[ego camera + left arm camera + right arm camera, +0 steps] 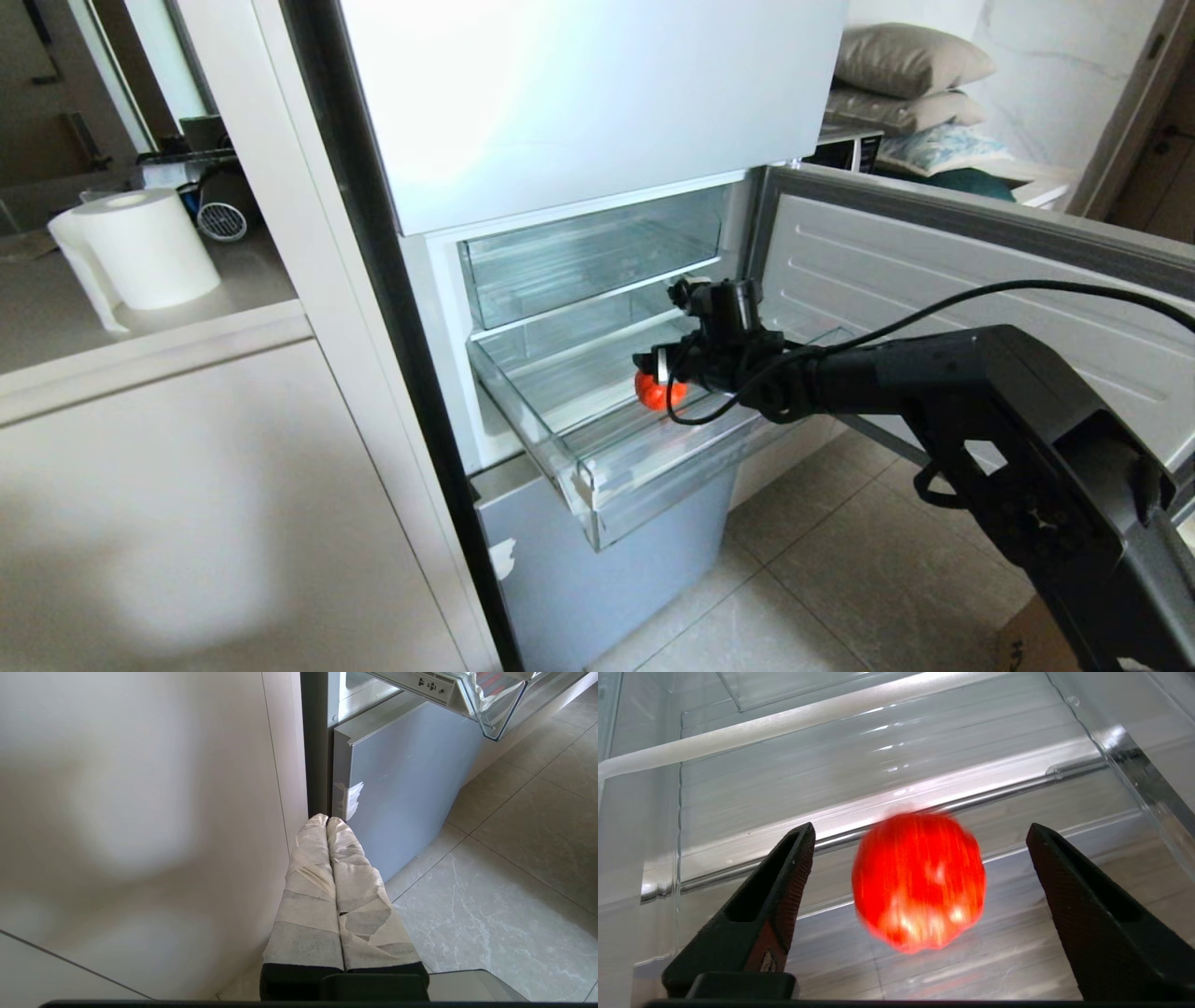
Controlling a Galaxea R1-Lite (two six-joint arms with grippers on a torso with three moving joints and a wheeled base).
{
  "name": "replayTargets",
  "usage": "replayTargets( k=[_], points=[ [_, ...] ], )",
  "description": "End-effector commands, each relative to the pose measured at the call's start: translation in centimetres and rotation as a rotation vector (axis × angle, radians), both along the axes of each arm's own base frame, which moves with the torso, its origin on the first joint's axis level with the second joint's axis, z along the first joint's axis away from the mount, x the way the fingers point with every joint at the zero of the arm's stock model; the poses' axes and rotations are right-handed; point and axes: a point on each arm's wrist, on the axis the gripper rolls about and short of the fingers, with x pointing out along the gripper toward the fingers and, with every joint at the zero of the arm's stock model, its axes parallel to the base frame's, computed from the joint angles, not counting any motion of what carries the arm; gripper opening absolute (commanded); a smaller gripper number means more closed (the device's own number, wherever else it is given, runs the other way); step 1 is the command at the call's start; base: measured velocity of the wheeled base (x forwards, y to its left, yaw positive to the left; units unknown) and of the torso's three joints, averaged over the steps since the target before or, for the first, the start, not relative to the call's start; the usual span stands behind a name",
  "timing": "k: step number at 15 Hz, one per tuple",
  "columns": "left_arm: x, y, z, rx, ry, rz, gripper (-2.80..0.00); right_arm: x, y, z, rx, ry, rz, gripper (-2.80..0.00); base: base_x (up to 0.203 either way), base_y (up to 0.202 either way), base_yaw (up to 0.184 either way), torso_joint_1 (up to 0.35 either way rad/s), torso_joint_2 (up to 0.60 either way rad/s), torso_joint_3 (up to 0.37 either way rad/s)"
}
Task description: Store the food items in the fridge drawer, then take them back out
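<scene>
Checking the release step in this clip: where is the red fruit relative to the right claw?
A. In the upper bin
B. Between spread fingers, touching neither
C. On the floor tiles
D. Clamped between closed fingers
B: the right claw is spread wide, with gaps on both sides of the red fruit over the clear drawer.

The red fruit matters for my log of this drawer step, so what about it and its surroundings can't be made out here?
- Red fruit: motion-blurred in the right wrist view, so apple or tomato, resting or falling, is unclear.
- Same fruit in the head view: partly hidden behind the open right end effector.
- Fridge drawer: its right part is hidden by the right arm in the head view.
- Left end effector: shut, parked low beside the fridge; absent from the head view.
</scene>
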Motion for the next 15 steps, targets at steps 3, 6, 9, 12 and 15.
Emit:
replayTargets(
  k=[3,6,9,12,15],
  points=[
    [0.0,0.0,0.0,0.000,0.002,0.001,-2.80,-3.4,-1.8,9.4,0.078,-0.147,-0.025,-2.80,0.000,0.000,0.000,0.000,0.00,0.000],
    [0.0,0.0,0.0,0.000,0.002,0.001,-2.80,-8.6,-4.4,15.1,0.103,-0.202,-0.036,-2.80,0.000,0.000,0.000,0.000,0.00,0.000],
    [0.0,0.0,0.0,0.000,0.002,0.001,-2.80,-15.4,-7.9,18.5,0.112,-0.227,-0.050,-2.80,0.000,0.000,0.000,0.000,0.00,0.000],
    [0.0,0.0,0.0,0.000,0.002,0.001,-2.80,-22.7,-11.7,21.2,0.131,-0.298,-0.107,-2.80,0.000,0.000,0.000,0.000,0.00,0.000],
    [0.0,0.0,0.0,0.000,0.002,0.001,-2.80,-29.3,-15.4,21.6,0.130,-0.358,-0.144,-2.80,0.000,0.000,0.000,0.000,0.00,0.000]
  ],
)
